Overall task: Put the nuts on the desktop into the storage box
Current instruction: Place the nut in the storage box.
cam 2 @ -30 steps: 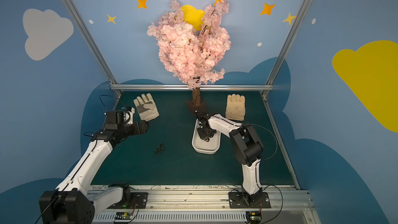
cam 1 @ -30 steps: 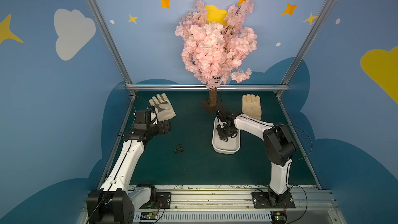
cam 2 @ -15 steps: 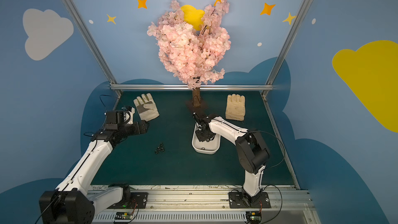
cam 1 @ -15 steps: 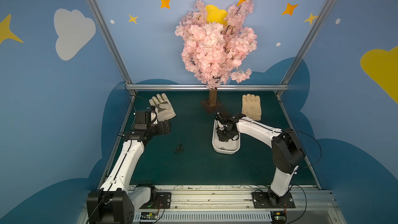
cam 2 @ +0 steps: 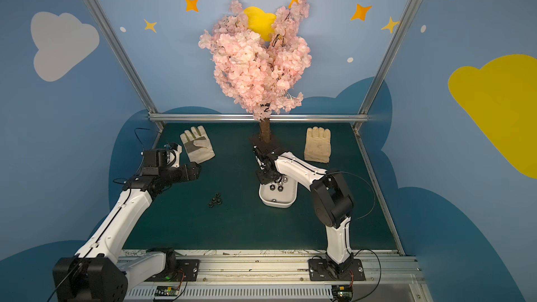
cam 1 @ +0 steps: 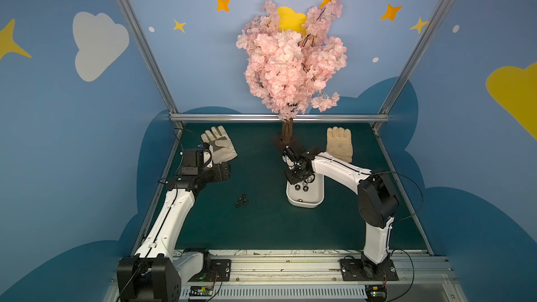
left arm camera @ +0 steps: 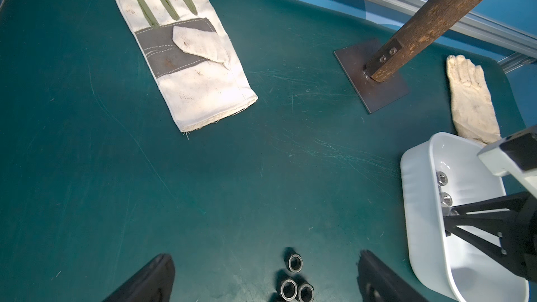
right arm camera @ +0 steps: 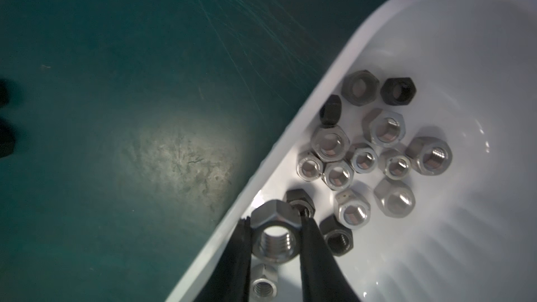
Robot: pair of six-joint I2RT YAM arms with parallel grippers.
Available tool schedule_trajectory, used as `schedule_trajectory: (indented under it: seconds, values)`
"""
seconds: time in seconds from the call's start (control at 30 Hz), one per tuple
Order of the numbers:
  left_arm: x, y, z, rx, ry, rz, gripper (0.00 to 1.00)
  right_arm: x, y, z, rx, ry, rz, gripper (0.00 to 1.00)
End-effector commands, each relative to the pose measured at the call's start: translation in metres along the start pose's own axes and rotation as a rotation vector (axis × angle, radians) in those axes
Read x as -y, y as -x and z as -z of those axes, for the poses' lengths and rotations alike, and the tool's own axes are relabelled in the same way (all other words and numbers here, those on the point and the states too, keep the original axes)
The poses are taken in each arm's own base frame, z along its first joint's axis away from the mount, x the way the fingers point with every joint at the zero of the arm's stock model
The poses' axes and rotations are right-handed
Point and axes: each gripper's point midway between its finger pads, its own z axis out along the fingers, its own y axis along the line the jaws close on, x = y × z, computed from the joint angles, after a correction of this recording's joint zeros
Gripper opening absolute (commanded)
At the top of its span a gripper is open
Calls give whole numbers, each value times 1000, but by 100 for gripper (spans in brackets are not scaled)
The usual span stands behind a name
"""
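Observation:
The white storage box (cam 1: 305, 205) (cam 2: 277, 205) lies right of the desktop's middle. Over its far end hangs my right gripper (cam 1: 296, 180) (cam 2: 266, 180) (right arm camera: 275, 228), shut on a silver nut (right arm camera: 270, 210) just inside the box's rim (right arm camera: 319, 111). Several silver and black nuts (right arm camera: 363, 158) lie in the box. Four black nuts (cam 1: 241, 199) (cam 2: 215, 199) (left arm camera: 295, 262) sit loose on the green desktop (cam 1: 261, 228), left of the box. My left gripper (cam 1: 223, 172) (left arm camera: 266, 257) hovers behind them, open and holding nothing.
A pale work glove (cam 1: 219, 148) lies at the back left and another (cam 1: 339, 145) at the back right. A pink blossom tree stands on a brown base plate (left arm camera: 372, 76) at the back centre. Aluminium rails (cam 1: 279, 117) edge the desktop.
The right arm's elbow has shifted a little while its gripper stays over the box's far end with the nut. The left arm and the loose nuts have not moved.

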Motion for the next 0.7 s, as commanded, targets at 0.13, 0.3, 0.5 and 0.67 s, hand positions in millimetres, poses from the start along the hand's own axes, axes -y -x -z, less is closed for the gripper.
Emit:
schedule_trajectory:
  seconds: [0.13, 0.3, 0.5, 0.67]
  values:
    - [1, 0, 1, 5, -5, 0, 100, -10, -10, -22, -58, 28, -16, 25]
    - [1, 0, 0, 3, -6, 0, 100, -17, -15, -29, -66, 51, -22, 32]
    - [1, -1, 0, 4, -5, 0, 100, -15, -15, -23, -54, 35, -11, 47]
    - [1, -1, -1, 2, -5, -1, 100, -5, -7, -3, -2, -1, -5, 49]
